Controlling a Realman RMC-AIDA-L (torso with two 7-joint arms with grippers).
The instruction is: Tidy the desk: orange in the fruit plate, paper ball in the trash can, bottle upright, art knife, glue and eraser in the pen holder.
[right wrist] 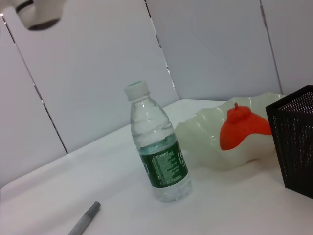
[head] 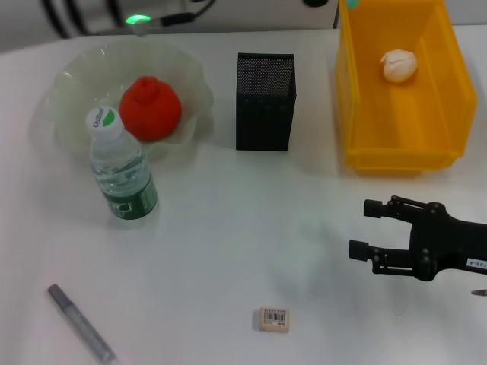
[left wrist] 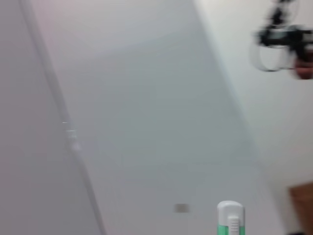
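The right black two-finger gripper [head: 365,228], fingers spread at right of frame, points left, the small beige barcode-labelled eraser [head: 274,318] lying lower-left of it.

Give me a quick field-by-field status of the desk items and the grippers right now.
orange: in the fruit plate
paper ball: in the trash can
bottle: upright, beside the plate
art knife: lying on the desk, near edge
eraser: lying on the desk
glue: only its tip shows, left wrist view
pen holder: upright, contents not visible
right gripper: open, above the desk, holding nothing
left gripper: out of view
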